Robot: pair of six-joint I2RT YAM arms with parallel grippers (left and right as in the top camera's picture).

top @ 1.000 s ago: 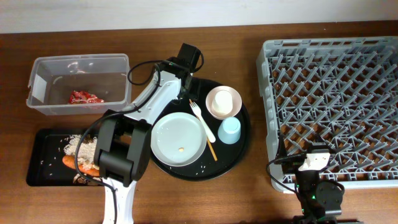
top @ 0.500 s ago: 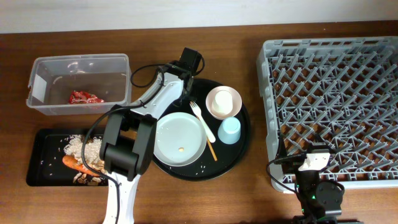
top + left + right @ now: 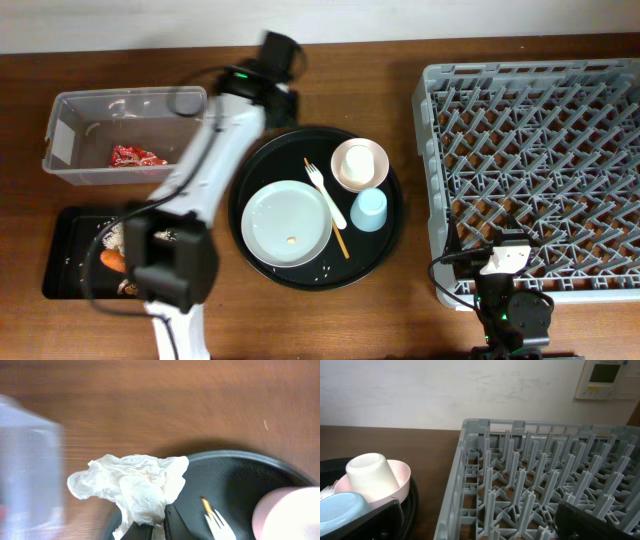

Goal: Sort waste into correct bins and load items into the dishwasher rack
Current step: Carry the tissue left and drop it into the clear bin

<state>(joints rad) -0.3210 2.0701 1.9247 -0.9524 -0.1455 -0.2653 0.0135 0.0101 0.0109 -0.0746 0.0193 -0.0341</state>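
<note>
My left gripper (image 3: 159,521) is shut on the crumpled white paper (image 3: 132,485), holding it above the table by the round tray's upper-left rim. From overhead this gripper (image 3: 279,101) sits between the clear tub (image 3: 125,105) and the tray. The red wrapper (image 3: 133,156) lies in the tub. Rice (image 3: 122,232) and a carrot (image 3: 110,261) lie in the shallow black tray (image 3: 70,245). The plate (image 3: 288,222), fork (image 3: 325,192), chopsticks (image 3: 338,228), bowl (image 3: 372,152) with the white cup (image 3: 355,167) and the blue cup (image 3: 369,209) stay on the round tray. My right gripper (image 3: 480,527) is open at the rack's (image 3: 540,160) front-left corner.
The large round black tray (image 3: 395,235) sits mid-table between the bins and the rack. The left arm's cable loops over the table near the tub. The right arm's base stands at the front edge below the rack. A wall runs behind the table.
The left gripper closed on the white paper and the arm swung up and left, from over the round tray towards the tub. The right arm has not moved.
</note>
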